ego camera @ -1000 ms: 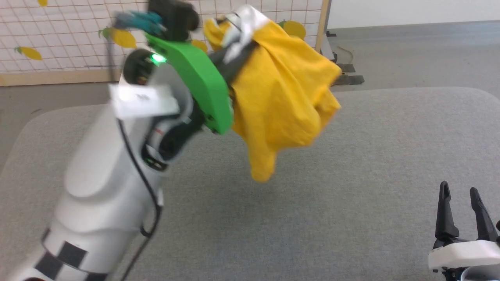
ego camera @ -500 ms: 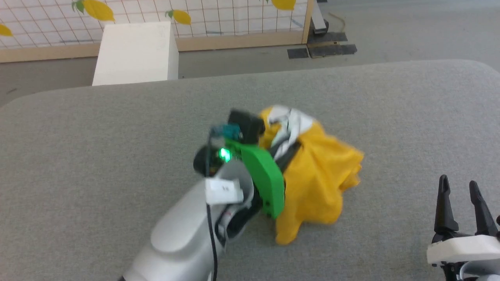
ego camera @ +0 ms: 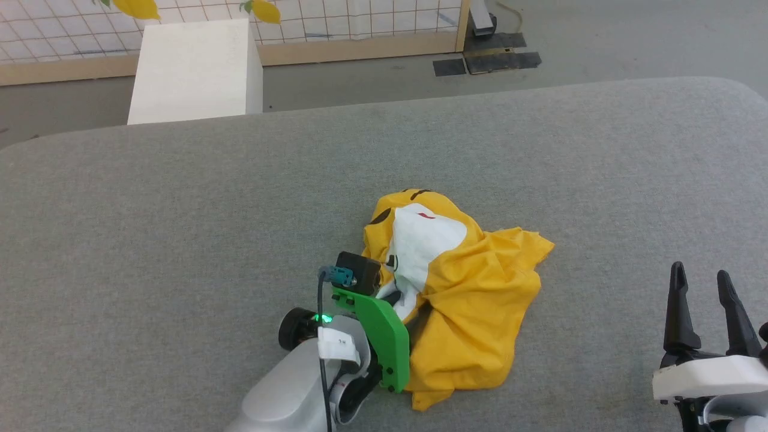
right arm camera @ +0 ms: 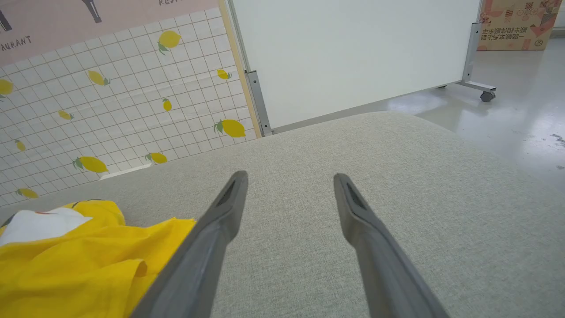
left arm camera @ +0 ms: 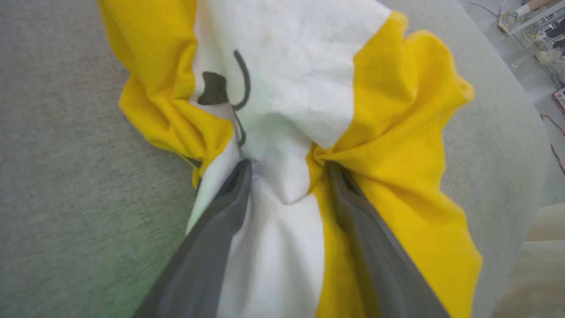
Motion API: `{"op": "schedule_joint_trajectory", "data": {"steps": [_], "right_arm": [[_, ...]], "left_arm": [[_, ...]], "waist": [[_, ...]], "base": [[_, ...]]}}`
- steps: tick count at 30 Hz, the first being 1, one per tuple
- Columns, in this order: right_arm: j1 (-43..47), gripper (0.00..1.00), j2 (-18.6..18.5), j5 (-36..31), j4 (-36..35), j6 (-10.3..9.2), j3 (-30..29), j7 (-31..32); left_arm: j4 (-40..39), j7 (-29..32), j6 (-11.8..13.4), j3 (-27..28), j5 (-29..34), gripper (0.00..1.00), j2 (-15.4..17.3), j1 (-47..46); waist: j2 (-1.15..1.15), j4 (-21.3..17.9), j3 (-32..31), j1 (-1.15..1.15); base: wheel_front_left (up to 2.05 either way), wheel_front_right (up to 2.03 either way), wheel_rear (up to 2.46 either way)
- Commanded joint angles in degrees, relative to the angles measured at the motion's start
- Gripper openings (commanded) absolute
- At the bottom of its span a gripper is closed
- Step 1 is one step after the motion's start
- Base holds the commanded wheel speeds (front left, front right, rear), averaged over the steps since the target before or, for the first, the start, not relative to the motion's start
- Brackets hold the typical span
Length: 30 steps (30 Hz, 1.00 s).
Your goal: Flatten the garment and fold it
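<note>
The garment (ego camera: 474, 300) is a bright yellow T-shirt with a white patch and black marks, lying crumpled in a heap on the grey padded table (ego camera: 180, 210), right of centre. My left gripper (ego camera: 408, 303) presses into its left side from the near edge. In the left wrist view the left gripper (left arm camera: 289, 170) is open, its fingers spread wide with a bunch of white and yellow garment (left arm camera: 397, 110) lying between them. My right gripper (ego camera: 701, 273) stands open and empty at the lower right, apart from the cloth. In the right wrist view the right gripper (right arm camera: 289, 176) has the garment (right arm camera: 66, 260) at its lower left.
A white box (ego camera: 192, 69) stands on the floor beyond the table's far left edge. Behind it is a grid fence with lemon decorations (ego camera: 360, 18), with black floor plates (ego camera: 486, 60) to its right. A white wheeled panel (right arm camera: 353, 57) stands past the table's end.
The left arm has brought the garment down from the air onto the table and its jaws have opened. The head camera has tilted down. The right gripper has stayed put.
</note>
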Motion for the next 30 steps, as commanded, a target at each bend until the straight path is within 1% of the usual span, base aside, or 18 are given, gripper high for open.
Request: {"op": "schedule_joint_trajectory", "data": {"steps": [1,6,9,10,13,16,20,22,24,26,27,30], "right_arm": [[-0.5,1.00,0.0,-0.4,0.0,-0.09,-0.2,-0.3],[0.2,1.00,0.0,-1.0,0.2,-0.09,-0.7,-0.3],[0.9,1.00,0.0,-1.2,0.2,-0.09,-1.0,-0.3],[1.1,1.00,0.0,-1.2,0.3,-0.09,-1.1,-0.3],[1.7,1.00,0.0,-1.1,0.4,-0.09,-1.0,-0.3],[2.1,1.00,0.0,-0.9,0.4,-0.09,-0.7,-0.3],[2.8,1.00,0.0,-1.0,0.4,-0.09,-0.7,-0.3],[3.1,1.00,0.0,-1.1,0.3,-0.09,-0.8,-0.3],[3.3,1.00,0.0,-1.3,0.3,-0.09,-0.9,-0.3],[3.5,1.00,0.0,-1.5,0.2,-0.09,-0.9,-0.3],[3.5,1.00,0.0,-1.5,0.2,-0.09,-0.9,-0.3],[3.8,1.00,0.0,-1.7,0.3,-0.09,-0.6,-0.3]], "left_arm": [[0.7,-0.8,-0.4,0.3,-1.1,1.00,-0.2,-0.4],[-1.0,-4.5,-1.4,1.1,-1.6,1.00,-0.4,-1.9],[-4.1,-7.4,-1.3,2.6,-1.7,1.00,0.9,-1.8],[-5.6,-8.7,-0.9,3.4,-1.6,1.00,1.7,-1.4],[-9.7,-12.9,1.4,5.2,-0.1,1.00,4.9,0.3],[-14.1,-17.7,4.4,7.7,1.4,1.00,8.6,3.7],[-20.5,-21.0,8.1,11.5,2.8,1.00,12.3,10.0],[-24.1,-21.6,9.9,14.1,3.8,1.00,13.5,13.5],[-28.3,-21.8,11.4,17.5,5.8,1.00,14.1,17.0],[-33.5,-21.9,12.4,22.3,9.4,1.00,13.7,20.8],[-35.5,-21.9,12.6,24.2,11.3,1.00,13.4,22.6],[-40.4,-21.9,12.0,29.4,17.4,1.00,11.9,29.2]], "waist": [[0.00,0.4,-0.5,0.00],[0.00,1.6,-2.3,0.00],[0.00,2.3,-3.4,0.00],[0.00,2.5,-3.8,0.00],[0.00,2.9,-4.6,0.00],[0.00,3.3,-5.1,0.00],[0.00,3.7,-5.8,0.00],[0.00,4.0,-6.0,0.00],[0.00,4.3,-6.1,0.00],[0.00,4.6,-6.2,0.00],[0.00,4.7,-6.3,0.00],[0.00,5.0,-6.6,0.00]], "base": [[0.00,0.00,0.00],[0.00,0.00,0.00],[0.00,0.00,0.00],[0.00,0.00,0.00],[0.00,0.00,0.00],[0.00,0.00,0.00],[0.00,0.00,0.00],[0.00,0.00,0.00],[0.00,0.00,0.00],[0.00,0.00,0.00],[0.00,0.00,0.00],[0.00,0.00,0.00]]}}
